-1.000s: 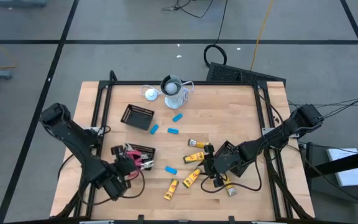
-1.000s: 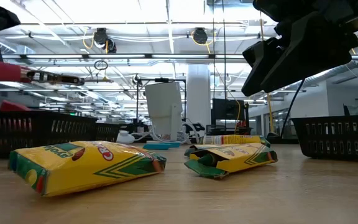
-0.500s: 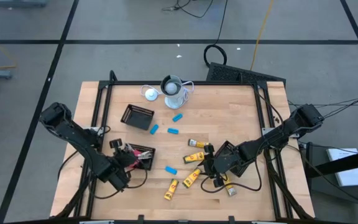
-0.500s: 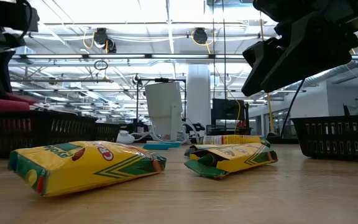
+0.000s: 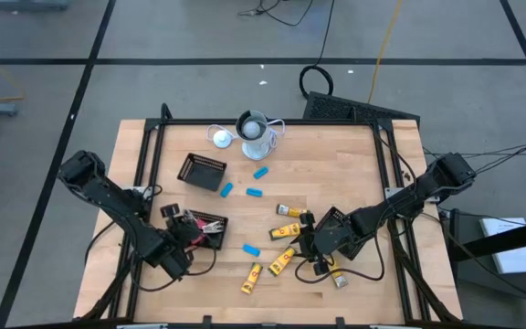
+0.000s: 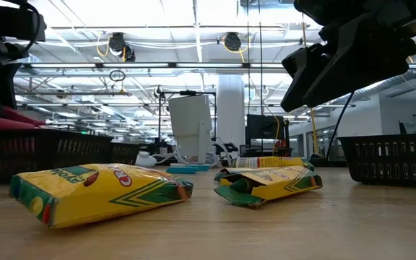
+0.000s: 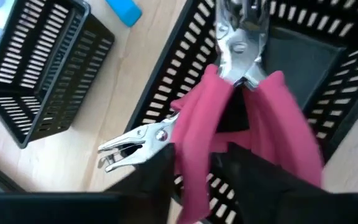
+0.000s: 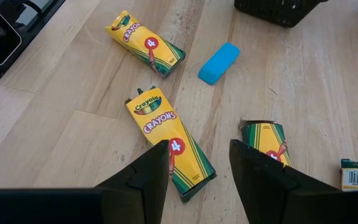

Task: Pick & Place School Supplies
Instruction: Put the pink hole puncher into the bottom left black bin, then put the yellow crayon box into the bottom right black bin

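Observation:
My left gripper (image 5: 186, 234) (image 7: 197, 183) reaches into the near black mesh basket (image 5: 220, 220), opening to let go of red-handled pliers (image 5: 199, 232). A second pair's silver jaws (image 7: 120, 146) lie on the basket's wall. In the low view the red handle (image 6: 6, 119) shows just above the basket's rim. My right gripper (image 5: 302, 239) (image 8: 197, 168) hangs open over the yellow crayon boxes, right above one (image 8: 169, 140), touching nothing. Other boxes (image 8: 145, 43) (image 8: 266, 140) and a light-blue block (image 8: 219, 62) lie flat on the table. My left gripper has a red handle (image 7: 191, 149) of the pliers between its two fingers, coming slanting down from the table's near side. The pliers' silver head (image 7: 241, 43) points away from the fingers, down inside the basket. Which part rests on the basket floor is hidden.
A second black mesh basket (image 5: 202, 171) (image 7: 42, 68) stands farther back. A white-grey cup with a cable (image 5: 254, 128) is near the far edge. Light-blue blocks (image 5: 255, 194) (image 5: 250, 249) and crayon boxes (image 5: 281, 262) (image 6: 100, 191) are scattered mid-table.
My left gripper moved a little toward the far edge and down, bringing the red-handled pliers from above the basket's rim down into the basket, then began to open. The right arm kept still.

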Robot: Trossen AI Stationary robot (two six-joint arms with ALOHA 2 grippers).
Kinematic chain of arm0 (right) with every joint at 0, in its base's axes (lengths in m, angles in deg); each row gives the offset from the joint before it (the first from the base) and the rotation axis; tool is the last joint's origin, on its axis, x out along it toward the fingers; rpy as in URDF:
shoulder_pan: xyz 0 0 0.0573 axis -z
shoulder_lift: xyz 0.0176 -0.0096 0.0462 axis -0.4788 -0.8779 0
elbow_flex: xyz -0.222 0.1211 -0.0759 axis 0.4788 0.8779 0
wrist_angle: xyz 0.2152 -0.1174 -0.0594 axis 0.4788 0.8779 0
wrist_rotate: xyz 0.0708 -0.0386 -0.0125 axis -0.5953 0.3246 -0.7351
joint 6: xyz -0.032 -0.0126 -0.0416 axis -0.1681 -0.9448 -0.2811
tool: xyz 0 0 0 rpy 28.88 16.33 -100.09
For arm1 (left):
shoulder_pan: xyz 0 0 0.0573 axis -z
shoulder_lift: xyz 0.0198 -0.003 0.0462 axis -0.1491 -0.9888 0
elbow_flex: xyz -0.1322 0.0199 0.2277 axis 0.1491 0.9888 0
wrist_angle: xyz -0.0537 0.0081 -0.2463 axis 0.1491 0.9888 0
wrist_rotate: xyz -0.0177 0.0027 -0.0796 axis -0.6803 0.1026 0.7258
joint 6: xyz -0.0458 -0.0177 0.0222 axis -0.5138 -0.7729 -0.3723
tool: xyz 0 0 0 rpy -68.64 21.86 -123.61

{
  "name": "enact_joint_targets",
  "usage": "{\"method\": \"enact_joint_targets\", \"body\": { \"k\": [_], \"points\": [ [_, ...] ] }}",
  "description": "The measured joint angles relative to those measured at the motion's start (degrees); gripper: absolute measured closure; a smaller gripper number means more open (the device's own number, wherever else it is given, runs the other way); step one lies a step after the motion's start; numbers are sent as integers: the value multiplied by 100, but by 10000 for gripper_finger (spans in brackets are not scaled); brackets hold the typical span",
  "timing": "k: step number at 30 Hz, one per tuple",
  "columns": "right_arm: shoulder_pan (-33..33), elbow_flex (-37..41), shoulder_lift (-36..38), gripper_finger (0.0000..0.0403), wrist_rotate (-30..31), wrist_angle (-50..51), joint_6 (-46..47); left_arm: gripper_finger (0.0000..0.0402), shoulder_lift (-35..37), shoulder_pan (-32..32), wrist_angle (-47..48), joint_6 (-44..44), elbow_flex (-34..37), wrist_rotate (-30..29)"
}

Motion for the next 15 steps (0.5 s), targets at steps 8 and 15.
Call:
{"method": "enact_joint_targets", "body": {
  "k": [8,15],
  "points": [
    [2,0,2,243,-2,0,20,159,56,-79,124,-103,3,-25],
    [0,0,0,243,-2,-2,22,151,619,-23,174,-147,3,-302]
  ]
}}
